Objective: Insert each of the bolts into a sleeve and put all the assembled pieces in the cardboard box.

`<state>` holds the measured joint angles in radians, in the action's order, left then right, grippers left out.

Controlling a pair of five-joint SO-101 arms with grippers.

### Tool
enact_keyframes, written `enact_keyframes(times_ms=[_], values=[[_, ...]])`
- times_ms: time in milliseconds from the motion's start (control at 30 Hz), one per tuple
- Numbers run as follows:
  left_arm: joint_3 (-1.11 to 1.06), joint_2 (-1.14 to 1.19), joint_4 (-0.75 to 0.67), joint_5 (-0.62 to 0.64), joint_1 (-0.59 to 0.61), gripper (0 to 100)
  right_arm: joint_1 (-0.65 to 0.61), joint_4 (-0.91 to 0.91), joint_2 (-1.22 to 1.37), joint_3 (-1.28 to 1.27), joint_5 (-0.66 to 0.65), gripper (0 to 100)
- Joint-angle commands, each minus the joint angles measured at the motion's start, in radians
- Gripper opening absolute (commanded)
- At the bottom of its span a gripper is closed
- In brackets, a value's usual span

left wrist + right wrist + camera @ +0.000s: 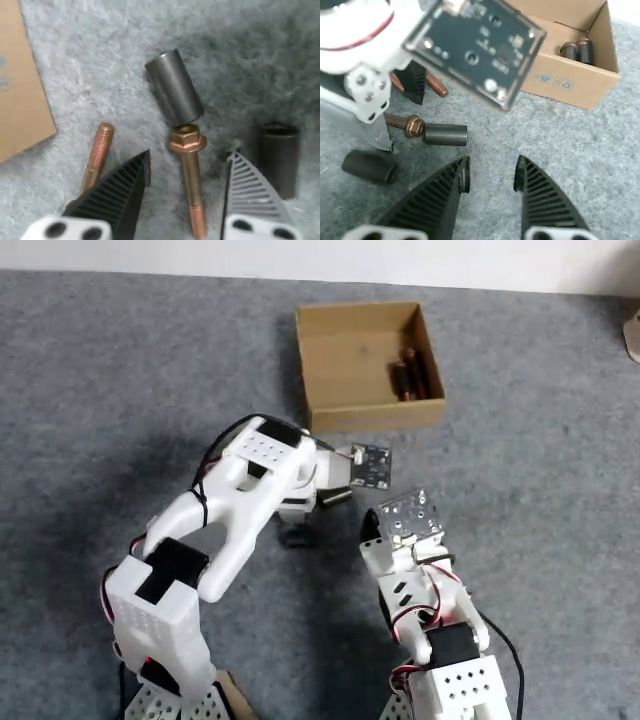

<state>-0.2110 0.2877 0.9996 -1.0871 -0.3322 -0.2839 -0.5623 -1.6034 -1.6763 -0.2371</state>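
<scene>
- The left arm (240, 500) bends across the grey, carpet-like table (90, 390), with its wrist low just in front of the cardboard box (370, 365).
- The left gripper (190, 154) hangs close over the table with its jaws apart. They straddle the shank of a copper-coloured flange bolt (191, 175) that lies flat. Neither jaw touches the bolt.
- The bolt's hex head touches one end of a dark steel sleeve (175, 87), which lies on its side roughly in line with the bolt. The bolt is not inside it.
- A second bolt (97, 152) lies just outside one jaw, on the side toward the box, partly hidden behind that jaw.
- A second sleeve (279, 155) lies just outside the other jaw, apart from both bolts.
- The cardboard box stands open at the far side of the table. It holds a few assembled pieces (410, 375) lying side by side against its right wall.
- The right gripper (491, 175) hovers over the table near the steel sleeve, facing the left gripper. Its jaws are apart and hold nothing.
</scene>
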Motion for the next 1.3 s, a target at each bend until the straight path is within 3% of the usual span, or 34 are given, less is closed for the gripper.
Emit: enact_keyframes(times_ms=[0, 467, 600, 733, 967, 1267], values=[[0.005, -0.015, -0.002, 0.058, -0.002, 23, -0.01, -0.004, -0.013, -0.065, -0.015, 14.9], [-0.016, 0.008, -0.002, 0.066, -0.03, 23, -0.01, -0.004, -0.013, -0.065, -0.015, 14.9], [0.033, 0.093, 0.002, 0.066, -0.044, 13, -0.01, -0.004, -0.013, -0.065, -0.015, 14.9], [0.148, 0.165, 0.095, 0.066, -0.048, 1, -0.01, -0.004, -0.013, -0.065, -0.015, 14.9], [0.255, 0.251, 0.17, 0.069, -0.045, 1, -0.01, -0.004, -0.013, -0.065, -0.015, 14.9], [0.243, 0.179, 0.163, 0.253, -0.042, 1, -0.007, -0.002, -0.013, -0.065, -0.015, 14.9]])
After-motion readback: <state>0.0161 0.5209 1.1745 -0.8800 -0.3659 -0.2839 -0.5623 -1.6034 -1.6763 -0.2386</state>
